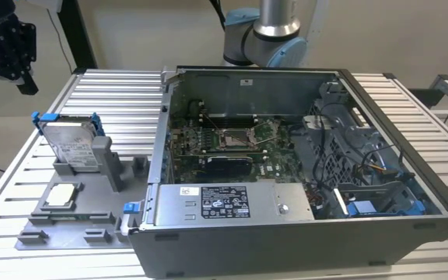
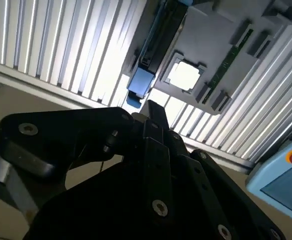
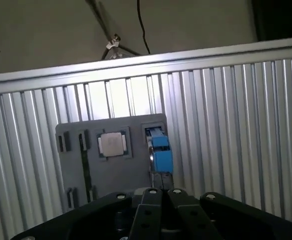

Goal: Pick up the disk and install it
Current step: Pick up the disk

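Black pincer [image 1: 28, 87] closed, empty, well apart from disk [image 1: 76, 149] (standing on edge).

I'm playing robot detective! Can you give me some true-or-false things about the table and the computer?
The disk stands upright in the grey holder. True.
The gripper is holding the disk. False: it hovers in the air, apart from the disk.
The computer case is closed. False: it is open, and its green board is showing.
The square chip lies flat on the grey holder. True.
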You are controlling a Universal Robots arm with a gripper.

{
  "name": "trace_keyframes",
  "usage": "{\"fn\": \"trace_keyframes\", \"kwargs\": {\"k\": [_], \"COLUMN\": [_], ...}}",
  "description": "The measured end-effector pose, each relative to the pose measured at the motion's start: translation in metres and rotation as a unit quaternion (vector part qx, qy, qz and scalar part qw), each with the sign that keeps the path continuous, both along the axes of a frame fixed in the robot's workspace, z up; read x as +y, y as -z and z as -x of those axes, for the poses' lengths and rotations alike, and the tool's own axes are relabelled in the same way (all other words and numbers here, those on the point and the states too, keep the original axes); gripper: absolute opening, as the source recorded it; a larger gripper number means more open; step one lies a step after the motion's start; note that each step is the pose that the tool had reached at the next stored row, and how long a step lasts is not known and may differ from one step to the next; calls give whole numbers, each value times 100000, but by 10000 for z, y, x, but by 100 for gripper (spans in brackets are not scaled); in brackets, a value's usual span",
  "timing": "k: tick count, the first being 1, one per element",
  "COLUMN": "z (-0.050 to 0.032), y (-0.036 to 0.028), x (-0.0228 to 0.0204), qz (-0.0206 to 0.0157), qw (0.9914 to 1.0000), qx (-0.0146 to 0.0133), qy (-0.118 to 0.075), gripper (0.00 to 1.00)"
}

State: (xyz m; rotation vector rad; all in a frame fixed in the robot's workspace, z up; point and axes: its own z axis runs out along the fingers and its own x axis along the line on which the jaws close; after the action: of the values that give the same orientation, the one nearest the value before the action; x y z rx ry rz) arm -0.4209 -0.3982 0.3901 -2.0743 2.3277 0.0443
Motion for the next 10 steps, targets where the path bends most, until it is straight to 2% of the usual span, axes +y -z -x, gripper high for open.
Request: {"fn": "trace_keyframes", "kwargs": {"k": [4, 6, 8, 10], "z": [0, 0, 0, 0], "y": [1, 1, 1, 1], "x": [0, 0, 0, 0], "qz": [9, 13, 23, 36], "qw": [99932, 99850, 99732, 99665], "qx": [-40, -49, -50, -50], "qy": [-3687, -5481, -7314, -8179], "gripper": [0, 0, 0, 0]}}
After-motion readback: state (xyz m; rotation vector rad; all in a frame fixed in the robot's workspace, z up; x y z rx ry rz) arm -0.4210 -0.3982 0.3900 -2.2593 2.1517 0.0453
